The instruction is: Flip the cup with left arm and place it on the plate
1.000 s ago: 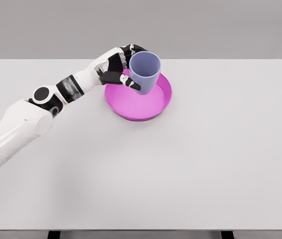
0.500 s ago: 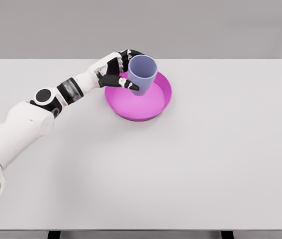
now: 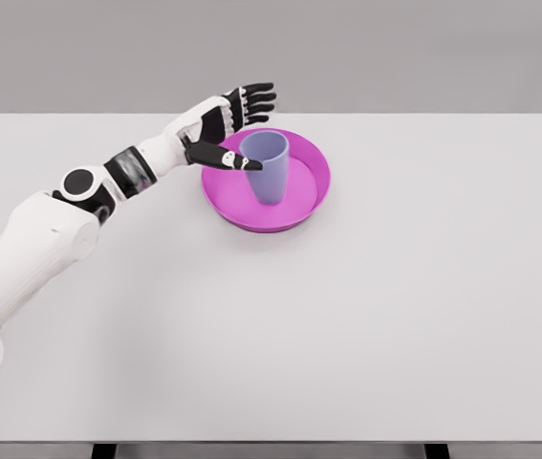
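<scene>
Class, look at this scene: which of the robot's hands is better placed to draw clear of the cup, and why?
Left. The left hand is the only one in view, fingers spread beside the upright cup standing on the pink plate, so it probably only needs to pull away. The right arm is out of view.

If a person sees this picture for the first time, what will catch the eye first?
The bright magenta plate stands out first, toward the far side of the pale table, left of centre. A lavender cup stands upright in it, mouth up. Just left of the cup is the left robot hand, fingers spread and holding nothing, its white arm coming in from the lower left.
</scene>
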`<state>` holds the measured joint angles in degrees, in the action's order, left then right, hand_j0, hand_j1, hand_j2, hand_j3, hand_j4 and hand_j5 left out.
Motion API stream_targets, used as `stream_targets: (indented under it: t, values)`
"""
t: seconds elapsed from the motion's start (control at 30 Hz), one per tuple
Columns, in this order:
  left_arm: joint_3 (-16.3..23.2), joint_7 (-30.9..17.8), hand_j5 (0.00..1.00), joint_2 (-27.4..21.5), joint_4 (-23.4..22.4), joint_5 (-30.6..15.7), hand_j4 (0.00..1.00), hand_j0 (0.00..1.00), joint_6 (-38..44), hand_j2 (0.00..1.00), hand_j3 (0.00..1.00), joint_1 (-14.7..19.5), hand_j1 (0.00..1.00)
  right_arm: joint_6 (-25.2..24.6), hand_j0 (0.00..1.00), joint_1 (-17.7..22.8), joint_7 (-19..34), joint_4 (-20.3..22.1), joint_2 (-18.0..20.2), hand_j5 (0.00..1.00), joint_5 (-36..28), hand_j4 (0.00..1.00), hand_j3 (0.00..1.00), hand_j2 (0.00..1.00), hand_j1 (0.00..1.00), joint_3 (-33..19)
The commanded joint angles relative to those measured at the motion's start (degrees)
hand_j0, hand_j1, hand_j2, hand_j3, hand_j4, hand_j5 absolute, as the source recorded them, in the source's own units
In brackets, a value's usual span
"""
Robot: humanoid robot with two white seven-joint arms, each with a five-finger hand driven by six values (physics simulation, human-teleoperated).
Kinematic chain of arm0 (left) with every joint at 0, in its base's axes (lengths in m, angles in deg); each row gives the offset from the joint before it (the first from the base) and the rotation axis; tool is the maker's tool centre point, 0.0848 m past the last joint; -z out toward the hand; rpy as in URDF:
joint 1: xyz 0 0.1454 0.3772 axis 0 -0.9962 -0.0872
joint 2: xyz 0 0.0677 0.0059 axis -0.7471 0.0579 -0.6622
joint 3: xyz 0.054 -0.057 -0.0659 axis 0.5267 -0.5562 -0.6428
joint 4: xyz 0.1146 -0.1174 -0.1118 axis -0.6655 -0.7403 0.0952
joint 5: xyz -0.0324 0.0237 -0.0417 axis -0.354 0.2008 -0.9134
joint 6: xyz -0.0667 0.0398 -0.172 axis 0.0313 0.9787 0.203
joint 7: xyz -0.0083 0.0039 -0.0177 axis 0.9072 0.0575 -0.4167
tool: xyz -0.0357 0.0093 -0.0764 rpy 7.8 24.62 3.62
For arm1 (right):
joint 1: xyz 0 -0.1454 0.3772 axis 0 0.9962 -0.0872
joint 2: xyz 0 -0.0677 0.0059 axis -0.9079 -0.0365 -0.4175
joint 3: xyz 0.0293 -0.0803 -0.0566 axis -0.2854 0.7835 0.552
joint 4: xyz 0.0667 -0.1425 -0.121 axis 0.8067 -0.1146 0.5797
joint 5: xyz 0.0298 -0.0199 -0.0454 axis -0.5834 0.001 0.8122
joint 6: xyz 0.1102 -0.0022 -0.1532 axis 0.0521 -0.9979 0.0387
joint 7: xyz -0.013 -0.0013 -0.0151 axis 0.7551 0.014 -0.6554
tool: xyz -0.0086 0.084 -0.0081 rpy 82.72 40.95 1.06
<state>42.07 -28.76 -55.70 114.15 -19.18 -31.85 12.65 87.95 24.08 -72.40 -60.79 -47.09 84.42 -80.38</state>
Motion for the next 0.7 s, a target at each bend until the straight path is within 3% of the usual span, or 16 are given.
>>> stream_targets:
  t: [0.0,0.1,0.27,0.33,0.37,0.4,0.47,0.5,0.57,0.67]
  values:
    - [-0.2,0.0,1.0,-1.3,1.9,-0.3,1.0,1.0,-0.3,1.0,1.0,0.0,1.0,0.0,1.0,0.0,0.0,0.0,0.0,1.0,0.0,1.0,1.0,1.0,1.0,0.1]
    - [-3.4,-0.1,1.0,-5.7,8.3,-0.5,1.0,1.0,-0.8,1.0,1.0,0.1,1.0,0.0,1.0,0.0,0.0,0.0,0.0,1.0,0.0,1.0,1.0,1.0,1.0,0.1]
    - [-5.0,-0.1,1.0,-11.6,14.1,-0.5,1.0,1.0,-0.6,1.0,1.0,-0.4,1.0,0.0,1.0,0.0,0.0,0.0,0.0,1.0,0.0,1.0,1.0,1.0,1.0,0.0]
    - [-5.1,-0.4,1.0,-16.3,19.5,-0.4,1.0,1.0,-0.8,1.0,1.0,-0.8,1.0,0.0,1.0,0.0,0.0,0.0,0.0,1.0,0.0,1.0,1.0,1.0,1.0,0.0]
    - [-4.2,-0.6,1.0,-22.0,26.4,-0.1,1.0,1.0,-0.6,1.0,1.0,-2.7,1.0,0.0,1.0,0.0,0.0,0.0,0.0,1.0,0.0,1.0,1.0,1.0,1.0,0.0]
    - [-4.0,-0.7,1.0,-25.8,30.0,1.3,1.0,1.0,-0.6,1.0,1.0,-3.3,1.0,0.0,1.0,0.0,0.0,0.0,0.0,1.0,0.0,1.0,1.0,1.0,1.0,0.0]
    - [-4.5,-0.1,1.0,-33.8,35.8,16.3,1.0,1.0,-4.0,1.0,1.0,-3.4,1.0,0.0,1.0,0.0,0.0,0.0,0.0,1.0,0.0,1.0,1.0,1.0,1.0,0.0]
    - [-4.7,0.0,1.0,-35.8,36.4,20.1,1.0,1.0,-7.2,1.0,1.0,-4.0,1.0,0.0,1.0,0.0,0.0,0.0,0.0,1.0,0.0,1.0,1.0,1.0,1.0,0.0]
    - [-5.0,0.1,1.0,-40.0,37.4,21.2,1.0,1.0,-7.2,1.0,1.0,-5.9,1.0,0.0,1.0,0.0,0.0,0.0,0.0,1.0,0.0,1.0,1.0,1.0,1.0,0.0]
    - [-5.1,0.2,1.0,-41.0,37.5,21.0,1.0,1.0,-7.2,1.0,1.0,-6.5,1.0,0.0,1.0,0.0,0.0,0.0,0.0,1.0,0.0,1.0,1.0,1.0,1.0,0.0]
